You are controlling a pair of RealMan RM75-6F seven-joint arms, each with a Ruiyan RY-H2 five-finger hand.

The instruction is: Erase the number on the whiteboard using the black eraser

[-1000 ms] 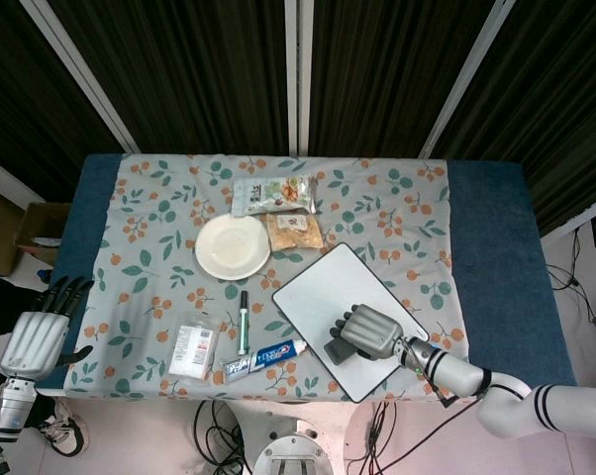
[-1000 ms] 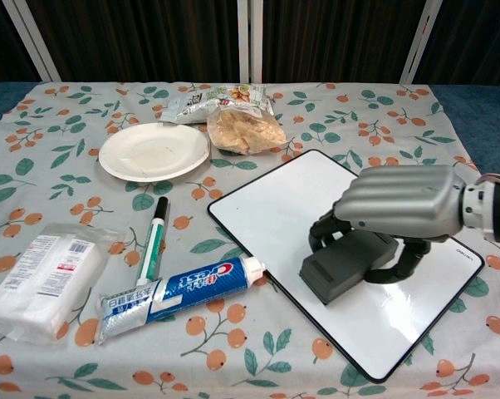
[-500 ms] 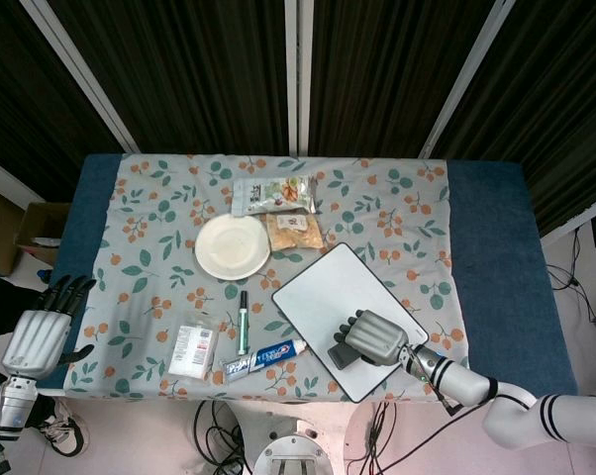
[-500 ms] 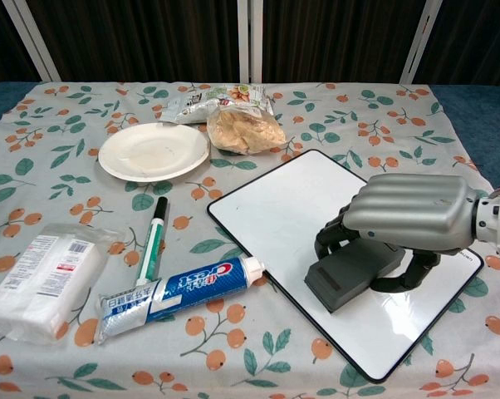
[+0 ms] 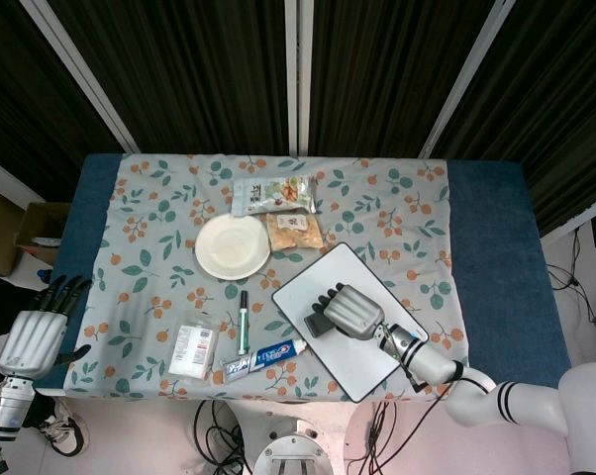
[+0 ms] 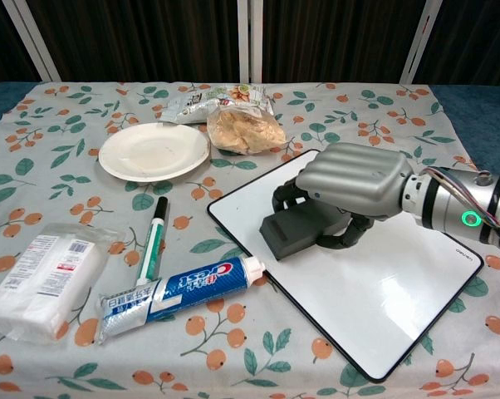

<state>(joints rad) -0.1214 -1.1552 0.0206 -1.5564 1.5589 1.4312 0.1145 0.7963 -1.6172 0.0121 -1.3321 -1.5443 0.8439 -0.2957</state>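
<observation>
Here my right hand (image 6: 350, 181) grips the black eraser (image 6: 298, 231), fingers curled over its top, pressing it flat on the whiteboard (image 6: 375, 291) at center-right of the chest view. The board's surface shows no writing. My left hand (image 5: 39, 332) hangs at the head view's lower left, fingers spread, holding nothing.

Overhead head view; nearer, table-level chest view.
</observation>
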